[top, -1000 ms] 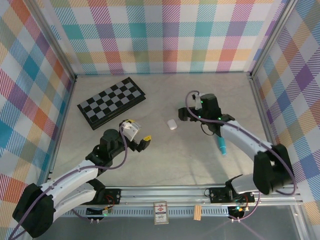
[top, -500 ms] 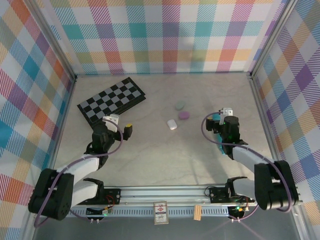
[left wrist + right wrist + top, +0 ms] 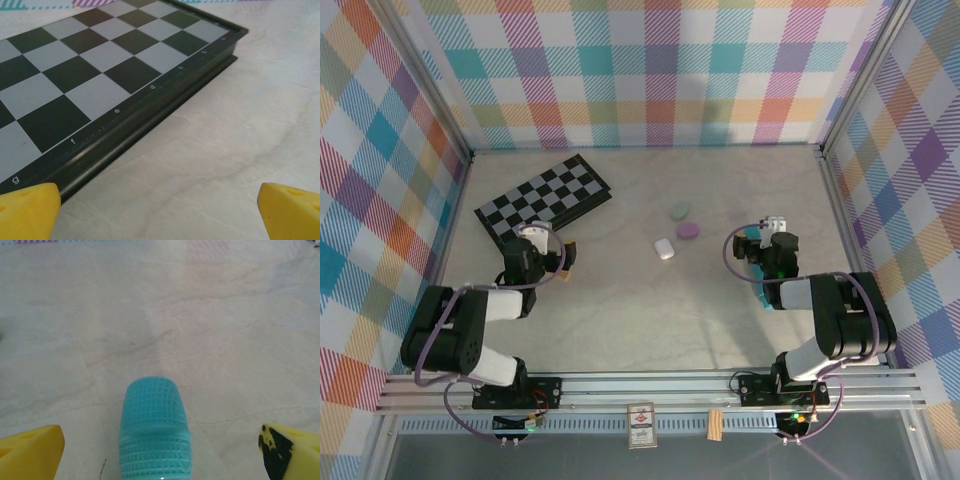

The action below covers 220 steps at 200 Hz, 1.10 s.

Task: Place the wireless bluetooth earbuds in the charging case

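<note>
Top external is showing the three cases (image 3: 688, 231) lying mid-table, with no buds to be seen, probably inside them. The right gripper (image 3: 758, 240), gaping empty astride the pen (image 3: 155, 430), is sitting nearer, cases to its left. The left gripper (image 3: 563, 256) is also gaping empty.

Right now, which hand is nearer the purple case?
Right. The right hand is just right of the purple case, at the pen; the left hand is farther left, beside the chessboard.
</note>
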### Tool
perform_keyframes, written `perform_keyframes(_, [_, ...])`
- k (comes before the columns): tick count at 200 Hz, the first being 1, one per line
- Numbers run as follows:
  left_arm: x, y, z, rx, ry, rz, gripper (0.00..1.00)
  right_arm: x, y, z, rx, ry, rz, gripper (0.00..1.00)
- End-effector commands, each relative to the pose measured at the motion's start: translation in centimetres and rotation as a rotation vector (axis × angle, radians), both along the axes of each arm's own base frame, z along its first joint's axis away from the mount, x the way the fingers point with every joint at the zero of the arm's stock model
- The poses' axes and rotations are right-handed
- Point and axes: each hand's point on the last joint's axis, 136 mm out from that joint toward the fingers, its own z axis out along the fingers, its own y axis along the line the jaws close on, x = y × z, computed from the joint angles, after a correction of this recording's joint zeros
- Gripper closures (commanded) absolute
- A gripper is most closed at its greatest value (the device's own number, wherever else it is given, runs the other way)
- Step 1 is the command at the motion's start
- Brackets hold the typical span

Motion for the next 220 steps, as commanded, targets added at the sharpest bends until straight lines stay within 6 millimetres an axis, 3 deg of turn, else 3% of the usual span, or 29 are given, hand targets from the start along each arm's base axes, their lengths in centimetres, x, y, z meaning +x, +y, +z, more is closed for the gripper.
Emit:
perform_keyframes(1, [1.8,0.7,0.3,-0.039,-0.049,0.029,0.0,1.5,0.0,2.3,0.041,-0.08,0.016,0.01])
perform_keyframes(41, [2.2,2.4,0.0,-0.047,-0.009,0.124,0.0,1.5,-0.1,2.2,0.051,-0.076,0.022,0.01])
perform_keyframes(220, [2.2,2.4,0.0,-0.046,-0.007,0.126,0.0,1.5,-0.1,2.2,0.05,-0.075,0.023,0.01])
